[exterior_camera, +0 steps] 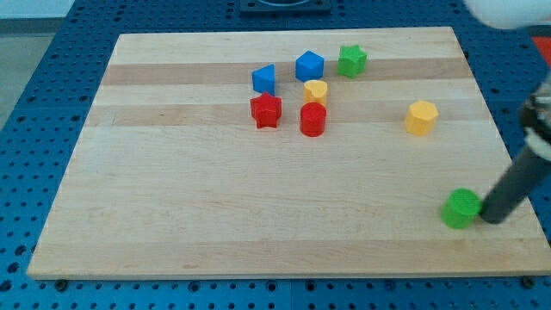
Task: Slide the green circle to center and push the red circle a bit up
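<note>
The green circle (461, 208) sits near the board's lower right corner. My tip (491, 217) is on the board right beside it, on its right side, touching or nearly touching it. The dark rod slants up to the view's right. The red circle (312, 120) stands in the upper middle of the board, just below a yellow heart (316, 90) and to the right of a red star (266, 111).
A blue triangle-like block (264, 79), a blue hexagon-like block (309, 65) and a green star (351, 60) lie near the top middle. A yellow hexagon (421, 118) lies at the right. The wooden board (172, 198) rests on a blue perforated table.
</note>
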Controlling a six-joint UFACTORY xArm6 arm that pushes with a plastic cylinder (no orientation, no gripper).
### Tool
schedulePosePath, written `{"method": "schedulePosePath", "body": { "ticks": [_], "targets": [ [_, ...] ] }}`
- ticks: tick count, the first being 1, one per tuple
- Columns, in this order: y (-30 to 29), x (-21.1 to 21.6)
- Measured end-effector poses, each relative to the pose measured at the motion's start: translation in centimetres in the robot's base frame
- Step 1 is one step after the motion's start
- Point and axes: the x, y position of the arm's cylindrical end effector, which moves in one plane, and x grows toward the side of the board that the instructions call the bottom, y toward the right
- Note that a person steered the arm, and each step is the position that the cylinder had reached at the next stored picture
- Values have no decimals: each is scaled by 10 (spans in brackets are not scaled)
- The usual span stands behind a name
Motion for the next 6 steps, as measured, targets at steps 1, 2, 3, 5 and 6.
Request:
{"method": "schedulePosePath", "body": {
  "ticks": [1, 2, 3, 5, 6],
  "targets": [
    [-3, 18],
    [-41, 3],
    [-60, -91],
    [20, -74],
    [-19, -12]
  ]
}}
